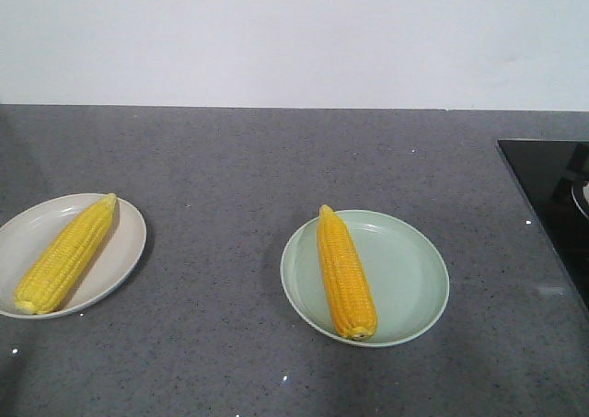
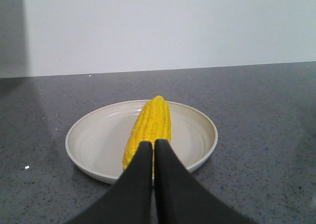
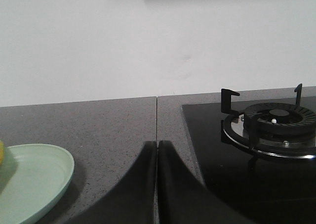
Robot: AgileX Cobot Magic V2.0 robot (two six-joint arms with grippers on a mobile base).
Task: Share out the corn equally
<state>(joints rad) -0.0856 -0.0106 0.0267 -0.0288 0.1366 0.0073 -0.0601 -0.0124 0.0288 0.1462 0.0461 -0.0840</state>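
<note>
A kitchen: grey stone counter (image 1: 276, 159) against a white wall (image 3: 148, 36), with a gas hob (image 3: 271, 122) right of the right claw (image 3: 157, 147).

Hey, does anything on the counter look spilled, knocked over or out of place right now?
Nothing stands out. One corn cob lies in the beige plate, another cob in the green plate. Both plates sit flat on the counter; nothing is spilled. Both grippers, left and right, are shut and empty.

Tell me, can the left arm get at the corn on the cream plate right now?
Probably yes. The left gripper is shut and empty, pointing straight at the corn lying on the cream plate, with nothing between them. It would need to open first.
</note>
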